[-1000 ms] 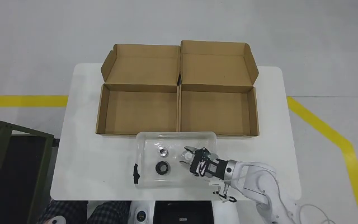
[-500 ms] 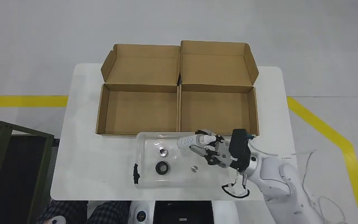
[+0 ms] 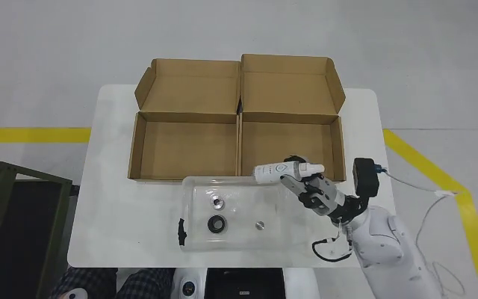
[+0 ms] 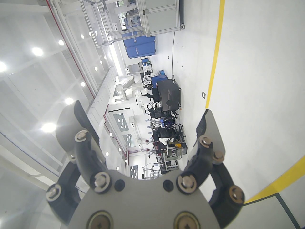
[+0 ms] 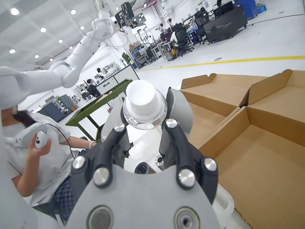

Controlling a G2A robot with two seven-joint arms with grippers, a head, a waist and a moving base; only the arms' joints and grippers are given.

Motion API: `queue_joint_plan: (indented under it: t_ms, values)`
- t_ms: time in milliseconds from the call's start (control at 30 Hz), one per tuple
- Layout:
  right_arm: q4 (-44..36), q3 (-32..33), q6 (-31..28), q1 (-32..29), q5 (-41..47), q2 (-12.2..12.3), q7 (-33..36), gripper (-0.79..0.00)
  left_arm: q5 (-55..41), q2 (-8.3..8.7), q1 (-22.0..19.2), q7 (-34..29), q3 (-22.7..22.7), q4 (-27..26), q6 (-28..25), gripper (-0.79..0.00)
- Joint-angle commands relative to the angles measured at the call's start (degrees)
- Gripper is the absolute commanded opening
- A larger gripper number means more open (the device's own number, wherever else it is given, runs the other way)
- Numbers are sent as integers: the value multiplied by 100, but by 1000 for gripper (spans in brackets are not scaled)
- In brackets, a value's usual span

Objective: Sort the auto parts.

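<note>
Toward the counter's (image 3: 112, 149) front-right, right hand (image 3: 299, 176) is clamping a white-capped bottle (image 3: 269, 173) above the clear tray's (image 3: 196, 187) far rim, just short of the right box (image 3: 287, 149). Best be lifting it clear of that box wall, holding it level, before letting go; left hand (image 4: 143, 110) is gaping, holding nothing.

Right side: right arm (image 3: 381, 243) bent, forearm coming in from the near right in the top view, wrist lifted above the table (image 3: 112, 187). The right tool (image 5: 145, 115) is clamped on a white-capped part (image 5: 142, 98), fingers (image 5: 181, 110) pressing it from both sides; the part lies roughly level and sticks out past the fingertips. Left side: left arm (image 5: 78, 48) raised high and stretched out, well apart from the right one. The left tool (image 4: 143, 115) points out at the room, jaws spread wide.
</note>
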Motion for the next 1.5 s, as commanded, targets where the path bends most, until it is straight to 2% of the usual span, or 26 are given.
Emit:
queue_joint_plan:
  t_ms: [0,333,767,1133,1467]
  values:
    - [30,6,-22,-12,204,-1,-59,-785,0,0,0,0,0,0,0,0]
    - [-11,101,-51,-65,472,7,-124,-785,0,0,0,0,0,0,0,0]
    - [-262,159,160,-93,-392,-8,-236,-785,0,0,0,0,0,0,0,0]
    - [-95,-177,1117,158,-1967,-73,-330,-785,0,0,0,0,0,0,0,0]
    - [316,-668,2046,858,-2885,-141,272,-785,0,0,0,0,0,0,0,0]
